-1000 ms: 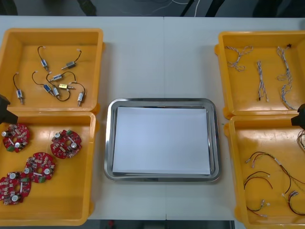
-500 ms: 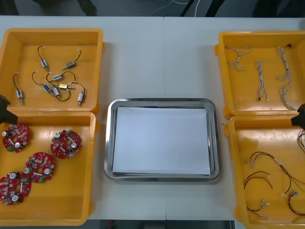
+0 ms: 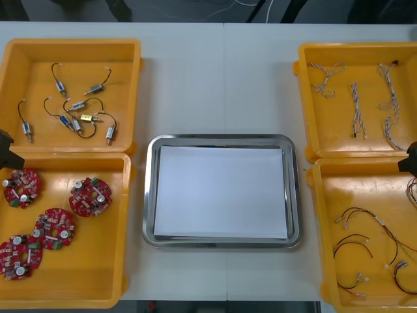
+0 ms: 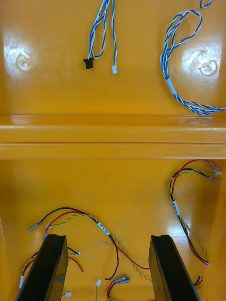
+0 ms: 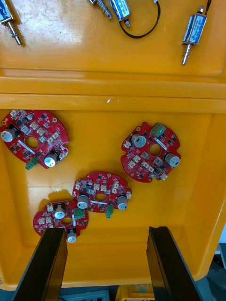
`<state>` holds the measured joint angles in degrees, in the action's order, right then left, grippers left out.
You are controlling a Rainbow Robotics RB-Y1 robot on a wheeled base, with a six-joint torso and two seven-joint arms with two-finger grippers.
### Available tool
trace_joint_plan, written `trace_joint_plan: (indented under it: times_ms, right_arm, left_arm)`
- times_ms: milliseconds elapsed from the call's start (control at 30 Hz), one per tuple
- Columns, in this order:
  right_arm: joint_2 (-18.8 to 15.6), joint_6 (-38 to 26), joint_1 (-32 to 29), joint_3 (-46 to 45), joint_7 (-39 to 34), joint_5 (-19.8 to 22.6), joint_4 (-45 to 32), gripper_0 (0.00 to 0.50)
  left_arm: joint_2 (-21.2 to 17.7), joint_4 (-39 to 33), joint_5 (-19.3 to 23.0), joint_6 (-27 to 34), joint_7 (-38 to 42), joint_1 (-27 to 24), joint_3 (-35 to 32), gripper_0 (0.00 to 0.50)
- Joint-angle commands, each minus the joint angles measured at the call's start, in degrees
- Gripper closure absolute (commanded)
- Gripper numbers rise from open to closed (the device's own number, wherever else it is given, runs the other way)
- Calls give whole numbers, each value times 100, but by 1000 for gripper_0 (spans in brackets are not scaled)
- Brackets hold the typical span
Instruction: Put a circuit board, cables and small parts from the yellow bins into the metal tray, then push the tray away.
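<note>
Tray (image 3: 148,195) white floor bare; table (image 3: 221,78) beyond it open; bins (image 3: 135,98) flank it closely on both sides.

Front steeply overhead; wrists (close) above yellow bins (image 3: 98,267).

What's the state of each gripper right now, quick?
Left gripper: open, holding nothing, over the round red circuit boards.
Right gripper: open, holding nothing, over the red and yellow cables.
</note>
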<state>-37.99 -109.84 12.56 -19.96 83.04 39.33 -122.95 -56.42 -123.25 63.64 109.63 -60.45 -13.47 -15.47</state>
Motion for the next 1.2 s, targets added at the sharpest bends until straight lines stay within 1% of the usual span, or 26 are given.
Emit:
trace_joint_plan:
  times_ms: [33,1200]
  right_arm:
    - [-226,-16,-78,-113,-25,39,-45,0]
    - [-226,-16,-78,-113,-25,39,-45,0]
  left_arm:
    - [-264,-129,43,37,95,73,-176,0]
    - [-264,-129,43,37,95,73,-176,0]
